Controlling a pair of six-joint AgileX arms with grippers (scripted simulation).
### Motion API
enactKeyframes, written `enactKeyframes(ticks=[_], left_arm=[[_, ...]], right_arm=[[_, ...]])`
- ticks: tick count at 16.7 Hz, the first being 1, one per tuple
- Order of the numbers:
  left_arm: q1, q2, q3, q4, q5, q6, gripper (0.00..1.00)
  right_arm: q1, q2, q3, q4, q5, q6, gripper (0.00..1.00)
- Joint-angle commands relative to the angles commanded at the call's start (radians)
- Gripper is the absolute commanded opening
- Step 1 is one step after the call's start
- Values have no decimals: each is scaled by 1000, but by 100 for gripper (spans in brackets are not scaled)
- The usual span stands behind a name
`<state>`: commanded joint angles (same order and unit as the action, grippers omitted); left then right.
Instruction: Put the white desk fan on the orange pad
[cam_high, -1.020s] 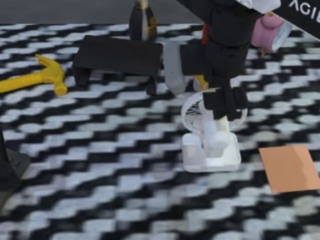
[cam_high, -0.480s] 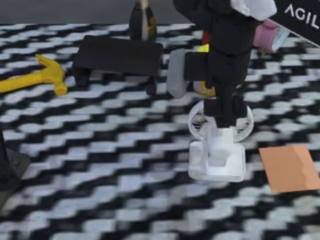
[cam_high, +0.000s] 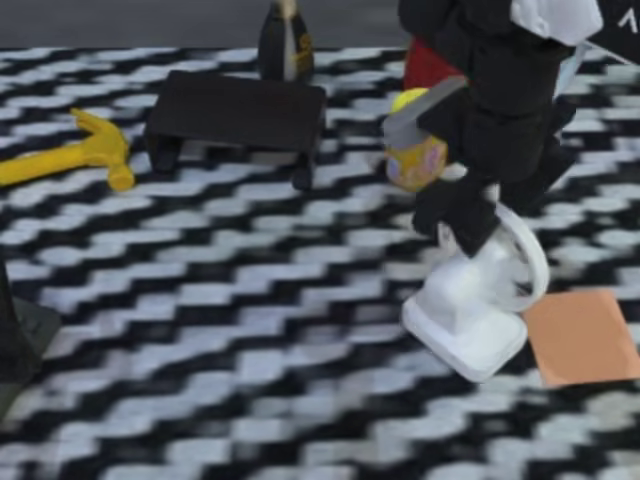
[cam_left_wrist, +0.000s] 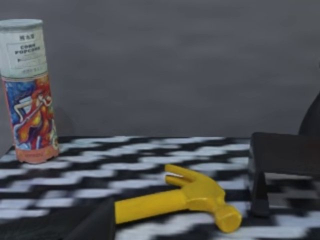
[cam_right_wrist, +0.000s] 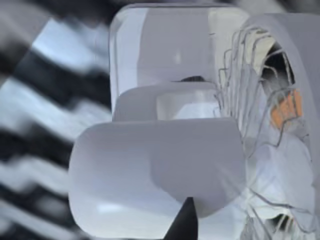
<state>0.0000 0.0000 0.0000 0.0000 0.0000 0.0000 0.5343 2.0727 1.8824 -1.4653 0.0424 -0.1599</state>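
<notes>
My right gripper (cam_high: 468, 218) is shut on the white desk fan (cam_high: 470, 310) and holds it by its motor housing, off the chequered table. The fan is tilted, its square base (cam_high: 462, 328) just left of the orange pad (cam_high: 582, 336) and its round grille (cam_high: 525, 262) facing the pad. In the right wrist view the motor housing (cam_right_wrist: 155, 170) fills the middle, with the base (cam_right_wrist: 165, 45) beyond it, the grille (cam_right_wrist: 260, 100) beside it, and a bit of the orange pad (cam_right_wrist: 286, 107) showing through the wires. My left arm (cam_high: 12, 335) is parked at the table's left edge.
A yellow hammer (cam_high: 80, 155), a low black bench (cam_high: 235, 110) and a dark bottle (cam_high: 285, 40) lie at the back left. A yellow-and-pink can (cam_high: 415, 155) and a red object (cam_high: 430, 65) sit behind the fan. A popcorn can (cam_left_wrist: 27, 90) shows in the left wrist view.
My right gripper has carried the fan to the right and turned it, so it now leans with its base close to the pad's left edge. The left arm has stayed still.
</notes>
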Motion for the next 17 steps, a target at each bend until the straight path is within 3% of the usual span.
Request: enactKeyframes(ticks=[12,17], left_arm=[[0,0,0,0,0,0,100],[0,0,0,0,0,0,100]], right_arm=[[-184,-276,-208,103,-18,1371,0],[-256,-342,-312,88,-34,1797,0]])
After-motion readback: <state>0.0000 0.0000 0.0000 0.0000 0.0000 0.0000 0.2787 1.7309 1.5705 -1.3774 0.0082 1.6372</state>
